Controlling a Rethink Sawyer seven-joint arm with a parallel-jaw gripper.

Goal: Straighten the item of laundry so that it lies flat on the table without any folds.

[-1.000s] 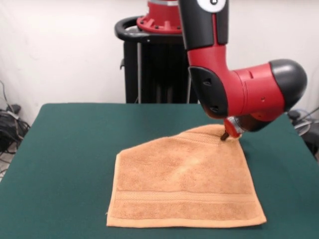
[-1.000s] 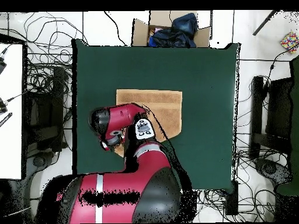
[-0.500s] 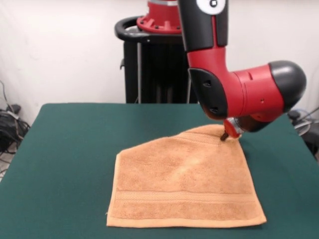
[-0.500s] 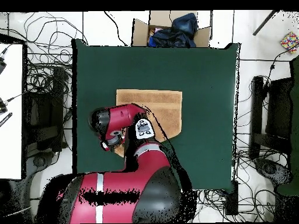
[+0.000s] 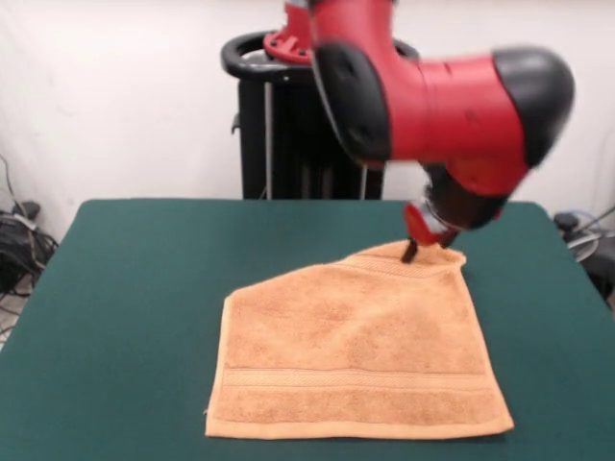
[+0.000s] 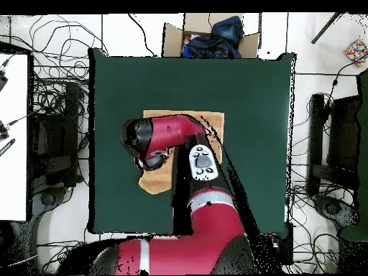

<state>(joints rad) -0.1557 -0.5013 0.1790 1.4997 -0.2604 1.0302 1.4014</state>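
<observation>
Towel (image 5: 356, 355) on table (image 5: 125, 288), tool (image 5: 420, 240) open at far corner

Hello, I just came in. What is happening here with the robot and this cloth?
The red arm is working on an orange towel on the green table. Its end effector is at the towel's far corner, which lies on the table. The near edge lies flat, but the far left corner looks folded or cut off diagonally, so the towel is not yet flat.

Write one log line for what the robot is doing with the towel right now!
stage: straightening | gripper: at towel's far corner, open | towel: on table, far corner down, not flat yet
</observation>
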